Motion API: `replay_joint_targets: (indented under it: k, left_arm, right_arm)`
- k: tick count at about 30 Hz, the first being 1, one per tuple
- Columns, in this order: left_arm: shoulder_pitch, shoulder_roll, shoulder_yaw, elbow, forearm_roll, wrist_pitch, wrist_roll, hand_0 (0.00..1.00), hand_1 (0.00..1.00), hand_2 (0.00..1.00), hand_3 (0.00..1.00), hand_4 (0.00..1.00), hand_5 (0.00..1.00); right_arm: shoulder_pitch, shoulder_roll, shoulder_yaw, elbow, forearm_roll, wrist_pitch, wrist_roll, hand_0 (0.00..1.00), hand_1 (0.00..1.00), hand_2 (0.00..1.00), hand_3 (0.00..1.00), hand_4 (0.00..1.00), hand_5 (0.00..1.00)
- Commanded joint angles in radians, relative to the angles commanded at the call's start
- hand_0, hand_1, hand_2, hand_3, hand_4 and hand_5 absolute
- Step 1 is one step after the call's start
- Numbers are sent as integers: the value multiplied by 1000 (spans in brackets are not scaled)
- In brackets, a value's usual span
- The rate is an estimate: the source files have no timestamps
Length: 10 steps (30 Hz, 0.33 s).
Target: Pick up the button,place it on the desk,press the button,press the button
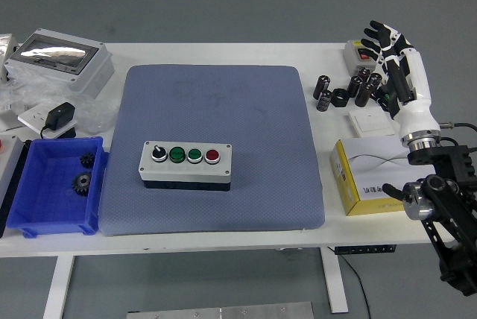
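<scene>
At the far right corner of the table sits the little button box (359, 51), close to the right hand (393, 73), whose fingers are spread and hold nothing. The box looks hard and light; grab its two sides.

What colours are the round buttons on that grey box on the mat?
On the button box, left to right: black, green, green, red. The head view shows them clearly.

single head view, high above the near edge, facing forward and down over white table (223, 241)
</scene>
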Motion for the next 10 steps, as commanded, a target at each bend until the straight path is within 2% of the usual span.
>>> replay_joint_targets:
  k: [2,3,10]
  left_arm:
    - [-2,-1,0,0,0,0,0,716,694,686,850,557,818]
    - [-2,-1,1,0,-1,0,0,716,695,686,851,557,819]
    - [-3,-1,3,0,-3,0,3,716,695,686,851,557,819]
  right_arm:
    - [0,-1,-2,4,-24,-2,-4,809,785,810,821,889,793]
    - [1,-1,-1,3,-27,0,-4,821,804,853,873,860,724]
    - [0,-3,11,-3,-18,14,1,821,804,853,873,860,724]
